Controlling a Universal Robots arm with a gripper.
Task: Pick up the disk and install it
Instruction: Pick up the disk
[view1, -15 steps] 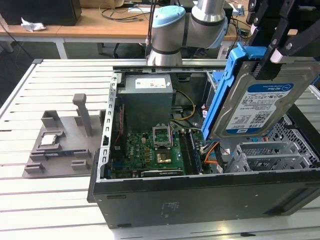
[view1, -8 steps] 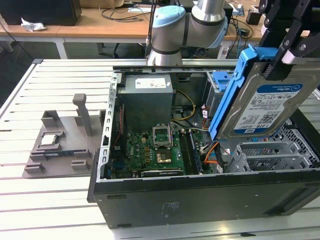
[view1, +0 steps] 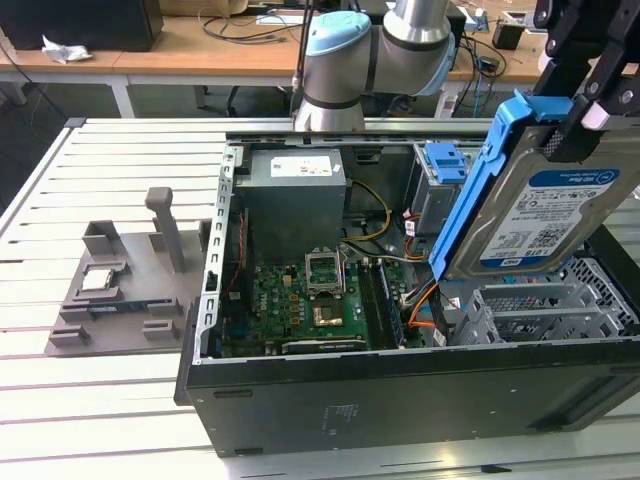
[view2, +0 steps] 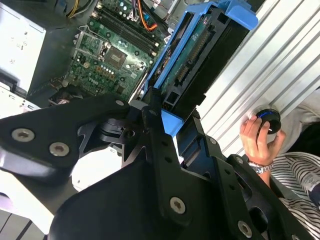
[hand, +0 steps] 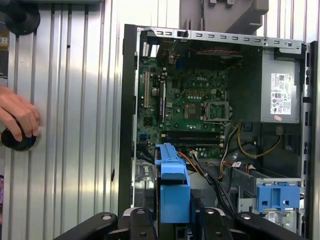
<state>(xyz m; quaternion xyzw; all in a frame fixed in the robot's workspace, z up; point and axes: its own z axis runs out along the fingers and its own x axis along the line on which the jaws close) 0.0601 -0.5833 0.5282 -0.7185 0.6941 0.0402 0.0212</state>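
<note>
The disk (view1: 545, 215), a silver hard drive with a white-and-blue label in a blue plastic bracket, hangs tilted above the right end of the open computer case (view1: 400, 390). My gripper (view1: 585, 95) is shut on its upper end. Below the disk sits the metal drive cage (view1: 545, 310). In the second wrist view the black fingers (view2: 150, 130) clamp the blue bracket, with the disk (view2: 200, 55) showing its circuit-board side. In the first wrist view the disk (hand: 172, 185) is seen edge-on between the gripper (hand: 174, 219) fingers, over the case.
The motherboard (view1: 300, 305), power supply (view1: 295, 200) and cables fill the case. A blue latch piece (view1: 445, 160) sits on the rear bay. A grey fixture (view1: 120, 290) holding a small silver chip lies on the exterior view's left. A person's hand (hand: 17, 117) rests on a black knob beside the case.
</note>
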